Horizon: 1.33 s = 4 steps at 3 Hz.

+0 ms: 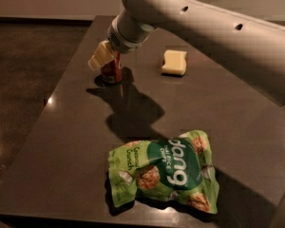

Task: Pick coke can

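Gripper (106,60) sits over the top of the coke can (112,73), which stands on the table (61,141) at far left; whether it grips cannot be told. Approach apparently complete; lift remains.

- Arm (213,30) — off-white, smooth, thick rounded shell with a matte finish.
- Small dark round holes (184,8) — three visible, set in a row along the arm's upper side.
- Wrist collar (127,34): pale grey, stacked ring bands where the arm narrows.
- Claw (103,63): pale cream-yellow and blocky, mounted below the collar; located over the far-left part of the dark surface (61,141).
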Tool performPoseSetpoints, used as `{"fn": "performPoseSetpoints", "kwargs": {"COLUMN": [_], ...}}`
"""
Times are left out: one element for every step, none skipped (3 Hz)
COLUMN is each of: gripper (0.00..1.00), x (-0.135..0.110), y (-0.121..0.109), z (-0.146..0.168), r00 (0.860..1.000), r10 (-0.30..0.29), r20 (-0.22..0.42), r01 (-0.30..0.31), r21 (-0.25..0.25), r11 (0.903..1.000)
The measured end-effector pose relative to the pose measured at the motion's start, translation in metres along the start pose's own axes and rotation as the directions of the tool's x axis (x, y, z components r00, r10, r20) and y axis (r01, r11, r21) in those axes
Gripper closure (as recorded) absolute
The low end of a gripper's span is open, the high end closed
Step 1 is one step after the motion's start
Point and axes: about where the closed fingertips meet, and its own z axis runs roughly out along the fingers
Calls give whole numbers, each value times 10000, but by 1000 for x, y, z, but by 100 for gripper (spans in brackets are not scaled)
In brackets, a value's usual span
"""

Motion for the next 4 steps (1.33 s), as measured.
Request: {"fn": "performPoseSetpoints", "kwargs": {"gripper": [41, 64, 88, 100], "x": [1, 0, -9, -19], "y": [-3, -2, -5, -11], "z": [1, -6, -31, -59], "r00": [10000, 9997, 9975, 9937], "r10": [18, -18, -157, -347], "r20": [60, 234, 687, 1068], "r01": [-18, 22, 194, 457], "r21": [-41, -211, -528, -1032], "r11": [10000, 9998, 9984, 9936]}}
